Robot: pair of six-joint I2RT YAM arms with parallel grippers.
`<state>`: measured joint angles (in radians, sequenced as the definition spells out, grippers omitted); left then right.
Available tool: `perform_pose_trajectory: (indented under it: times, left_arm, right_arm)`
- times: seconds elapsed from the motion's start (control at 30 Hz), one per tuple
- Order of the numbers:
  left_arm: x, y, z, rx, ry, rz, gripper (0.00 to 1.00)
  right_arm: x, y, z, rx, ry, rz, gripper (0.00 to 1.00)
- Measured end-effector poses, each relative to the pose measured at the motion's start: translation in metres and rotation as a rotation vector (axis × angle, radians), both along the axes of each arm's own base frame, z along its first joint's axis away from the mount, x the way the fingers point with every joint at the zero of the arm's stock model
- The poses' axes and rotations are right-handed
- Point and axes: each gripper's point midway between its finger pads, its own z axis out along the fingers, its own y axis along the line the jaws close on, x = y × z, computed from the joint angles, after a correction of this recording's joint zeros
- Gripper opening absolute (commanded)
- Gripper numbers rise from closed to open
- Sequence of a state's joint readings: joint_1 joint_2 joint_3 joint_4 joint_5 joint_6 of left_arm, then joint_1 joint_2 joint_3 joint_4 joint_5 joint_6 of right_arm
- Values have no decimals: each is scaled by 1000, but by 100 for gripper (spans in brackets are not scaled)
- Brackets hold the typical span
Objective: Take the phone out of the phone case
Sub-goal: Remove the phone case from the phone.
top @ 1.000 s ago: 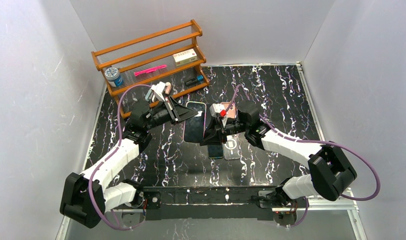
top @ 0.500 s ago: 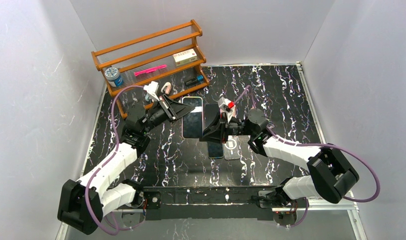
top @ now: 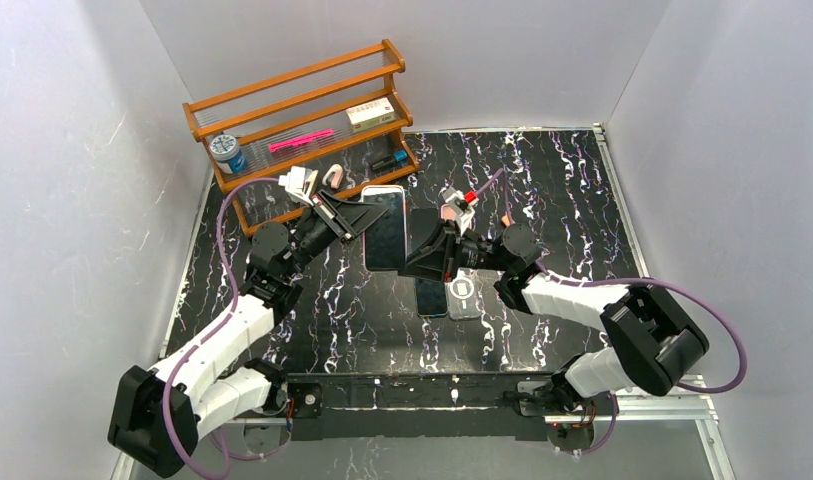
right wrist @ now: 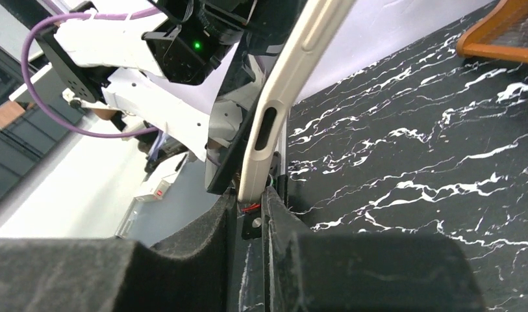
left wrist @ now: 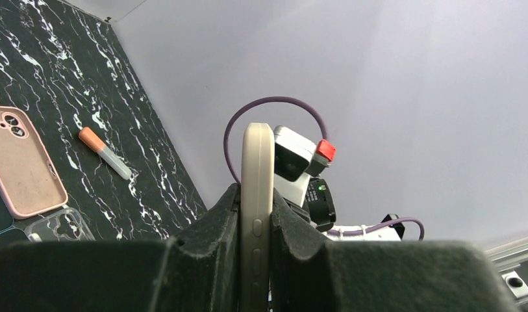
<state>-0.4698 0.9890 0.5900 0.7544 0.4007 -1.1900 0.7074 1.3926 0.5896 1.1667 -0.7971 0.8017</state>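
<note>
The wooden rack (top: 282, 77) stands at the far left of the surface (top: 542, 180). On its lower shelves sit a blue-and-white tin (top: 226, 152), a flat pink item (top: 302, 140), a small pale box (top: 370, 113) and a dark item (top: 392, 160) at the right end. The other container is the cream case (left wrist: 256, 195), and the phone (top: 385, 230) is seated in it, not yet out.

The phone is held up off the surface between the two arms, just in front of the rack's right end. Its dark, unlit screen is tilted up toward the top camera. Seen edge-on from the left wrist, the case is a thin cream band with rounded corners and raised side buttons. From the right wrist, the same edge shows a long oval cutout.

The left hand (top: 367, 215) is pressed together on the phone, one finger on each face of it. The right hand (right wrist: 251, 201) pinches the case by its edge at the opposite side, with the cream rim caught between its two padded fingers.

On the surface beyond the phone lie a pink case (left wrist: 21, 162), a clear case (left wrist: 53, 224) touching its near end, and an orange-capped tube (left wrist: 105, 153) just beside the pink one. Below the right hand in the top view lies a second dark phone (top: 432, 297).
</note>
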Motion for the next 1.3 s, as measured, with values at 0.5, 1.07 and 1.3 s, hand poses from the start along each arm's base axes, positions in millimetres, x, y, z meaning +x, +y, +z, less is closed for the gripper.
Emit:
perform_pose_trajectory:
  times: [0.5, 1.07, 1.3]
  left_arm:
    - [2, 2, 4, -50, -29, 59, 0]
    - [-11, -21, -22, -38, 37, -23, 0]
    - [8, -29, -35, 17, 82, 5, 12]
  right_arm:
    - [15, -7, 5, 55, 126, -44, 26]
    - [33, -9, 10, 96, 154, -98, 16]
    - [46, -12, -3, 55, 255, -142, 2]
